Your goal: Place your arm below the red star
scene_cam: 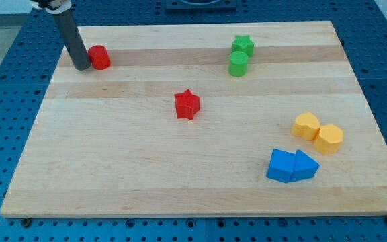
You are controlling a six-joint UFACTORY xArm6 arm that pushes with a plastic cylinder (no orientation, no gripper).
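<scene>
My tip (82, 66) touches the red cylinder (100, 58), far up-left of the red star (187, 105). No writing shows. I carry no pincer; bare board (113, 175) lies below the star.

My tip (82, 66) rests on the wooden board (113, 175) near the view's top left corner, touching or just beside a red cylinder (100, 58) on its right. The red star (187, 105) lies near the middle of the board, well apart from the tip, toward the view's right and lower. At the view's top, a green star (243, 46) sits against a green cylinder (238, 64) below it. On the view's right, two yellow blocks (318, 132) touch each other, and below them two blue blocks (291, 166) lie together.
</scene>
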